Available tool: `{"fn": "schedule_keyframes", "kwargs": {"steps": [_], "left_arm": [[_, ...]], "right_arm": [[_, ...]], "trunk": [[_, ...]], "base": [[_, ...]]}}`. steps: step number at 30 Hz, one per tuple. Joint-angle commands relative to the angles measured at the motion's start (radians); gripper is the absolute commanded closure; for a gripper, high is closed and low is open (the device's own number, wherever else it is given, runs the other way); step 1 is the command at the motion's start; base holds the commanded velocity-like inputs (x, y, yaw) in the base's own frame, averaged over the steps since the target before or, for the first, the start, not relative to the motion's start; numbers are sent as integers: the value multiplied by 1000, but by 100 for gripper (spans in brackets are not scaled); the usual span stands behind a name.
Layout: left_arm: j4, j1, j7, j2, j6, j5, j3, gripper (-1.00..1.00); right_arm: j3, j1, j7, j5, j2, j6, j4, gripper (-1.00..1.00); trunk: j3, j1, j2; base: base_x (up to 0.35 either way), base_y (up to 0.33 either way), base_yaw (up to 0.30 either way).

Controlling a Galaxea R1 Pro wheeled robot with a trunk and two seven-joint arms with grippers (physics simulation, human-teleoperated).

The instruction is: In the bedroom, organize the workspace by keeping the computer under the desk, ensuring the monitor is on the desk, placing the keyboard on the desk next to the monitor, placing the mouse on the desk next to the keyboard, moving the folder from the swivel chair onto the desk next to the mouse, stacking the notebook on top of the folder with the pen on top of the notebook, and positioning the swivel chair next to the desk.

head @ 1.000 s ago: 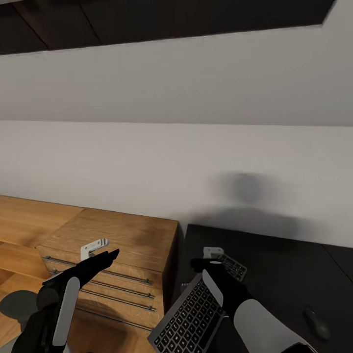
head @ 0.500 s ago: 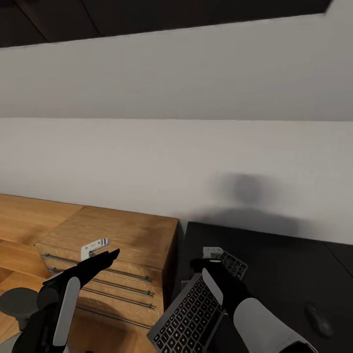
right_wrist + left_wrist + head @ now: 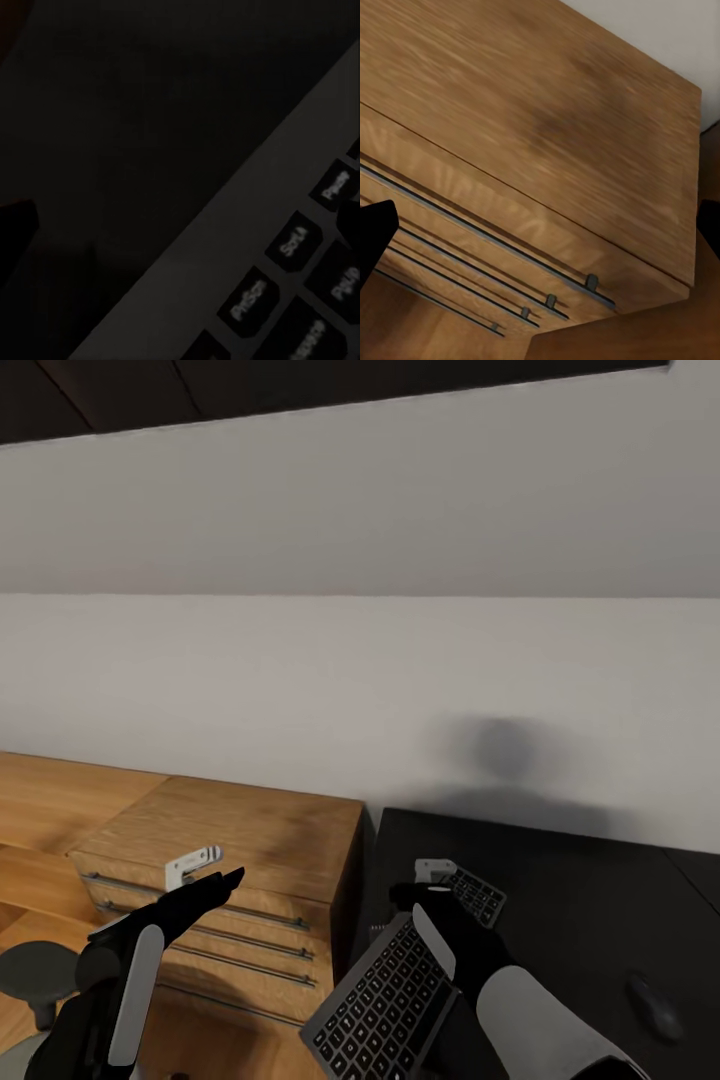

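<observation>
My right gripper (image 3: 425,890) is open over the far end of the grey keyboard (image 3: 388,1002), which hangs tilted over the left edge of the black desk (image 3: 580,920). Up close in the right wrist view, the keyboard (image 3: 285,247) shows its pale rim and a few dark keys above the dark desk top. The black mouse (image 3: 652,1006) lies on the desk at the right. My left gripper (image 3: 220,867) is open and holds nothing, in front of the wooden drawer cabinet (image 3: 240,840). Monitor, computer, folder and pen are out of view.
The wooden cabinet (image 3: 525,112) with thin metal handles stands against the desk's left side. A white wall runs behind both. A grey round base on a stem (image 3: 35,970) sits on the wood floor at the lower left.
The whole view has shifted slightly, so the camera moved. Both arms keep their pose, and the right gripper is still open over the keyboard.
</observation>
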Motion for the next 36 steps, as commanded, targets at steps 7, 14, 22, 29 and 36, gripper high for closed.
{"fn": "schedule_keyframes", "kwargs": {"steps": [7, 14, 22, 29, 36], "left_arm": [[-1, -1, 3, -1, 6, 8, 1, -100], [-1, -1, 3, -1, 6, 8, 1, -100], [-1, -1, 3, -1, 6, 8, 0, -100], [-1, -1, 2, -1, 6, 8, 0, -100], [-1, -1, 2, -2, 7, 8, -2, -100]], "right_arm": [[6, 0, -62, -15, 0, 3, 20, -100], [7, 0, -105, -13, 1, 4, 19, -100], [10, 0, -174, -11, 3, 32, 18, -100], [15, 0, -214, -10, 3, 38, 14, -100], [16, 0, -229, 23, 5, 57, 12, -100]], "trunk": [[-11, 12, -22], [-11, 12, -22], [-11, 12, -22], [-11, 12, -22], [-20, 23, -43]], "base": [[0, 0, 0], [0, 0, 0], [0, 0, 0], [0, 0, 0], [0, 0, 0]]}}
